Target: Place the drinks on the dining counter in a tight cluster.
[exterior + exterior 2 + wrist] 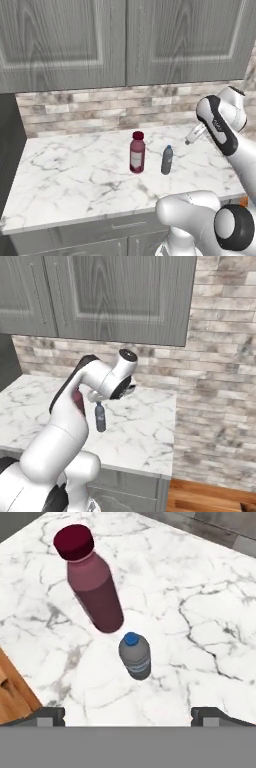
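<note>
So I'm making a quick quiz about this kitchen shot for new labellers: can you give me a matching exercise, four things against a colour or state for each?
Things:
1. dark red bottle
2. small grey-blue bottle
3. gripper
4. wall cabinets

Colour or state:
A. open, holding nothing
B. grey wood grain, doors shut
C. blue cap, upright on the marble counter
D. dark red cap, pale label

Pairs: 1-D, 2-C, 3-A, 4-B
</note>
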Robot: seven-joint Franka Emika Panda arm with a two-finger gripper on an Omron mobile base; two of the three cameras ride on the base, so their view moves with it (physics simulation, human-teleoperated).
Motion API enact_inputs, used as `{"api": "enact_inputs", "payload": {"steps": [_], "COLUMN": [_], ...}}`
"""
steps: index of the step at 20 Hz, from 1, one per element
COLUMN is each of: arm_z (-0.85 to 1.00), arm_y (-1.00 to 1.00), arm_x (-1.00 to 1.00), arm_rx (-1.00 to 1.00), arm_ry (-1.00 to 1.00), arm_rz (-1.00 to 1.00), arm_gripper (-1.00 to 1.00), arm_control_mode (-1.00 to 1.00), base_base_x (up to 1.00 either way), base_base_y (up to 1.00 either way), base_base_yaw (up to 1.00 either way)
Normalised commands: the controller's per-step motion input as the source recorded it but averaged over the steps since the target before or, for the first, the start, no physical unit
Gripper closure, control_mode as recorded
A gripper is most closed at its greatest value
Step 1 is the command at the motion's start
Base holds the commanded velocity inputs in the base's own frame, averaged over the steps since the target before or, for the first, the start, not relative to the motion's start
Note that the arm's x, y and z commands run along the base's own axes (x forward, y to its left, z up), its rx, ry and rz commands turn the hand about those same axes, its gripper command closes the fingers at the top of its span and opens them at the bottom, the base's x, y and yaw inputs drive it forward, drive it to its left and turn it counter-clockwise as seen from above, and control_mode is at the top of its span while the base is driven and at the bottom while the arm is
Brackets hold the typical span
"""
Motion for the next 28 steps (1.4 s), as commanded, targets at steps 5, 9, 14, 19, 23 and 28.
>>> {"api": "enact_inputs", "payload": {"steps": [5,9,14,19,23,28], "arm_z": [-0.04,-0.14,-0.13,-0.08,-0.65,-0.57], "arm_y": [0.02,0.10,0.06,0.06,0.10,0.00], "arm_x": [0.01,0.25,0.32,0.06,0.12,0.17], "arm_rx": [0.15,0.19,0.13,-0.01,0.00,0.01], "arm_ry": [-0.11,-0.15,-0.13,-0.03,0.00,-0.01], "arm_rz": [0.51,0.32,0.05,-0.04,0.00,0.00], "arm_gripper": [-1.00,-1.00,-1.00,-1.00,-1.00,-1.00], "arm_control_mode": [-1.00,-1.00,-1.00,-1.00,-1.00,-1.00], "base_base_x": [0.00,0.00,0.00,0.00,0.00,0.00], "base_base_y": [0.00,0.00,0.00,0.00,0.00,0.00], "base_base_yaw": [0.00,0.00,0.00,0.00,0.00,0.00]}}
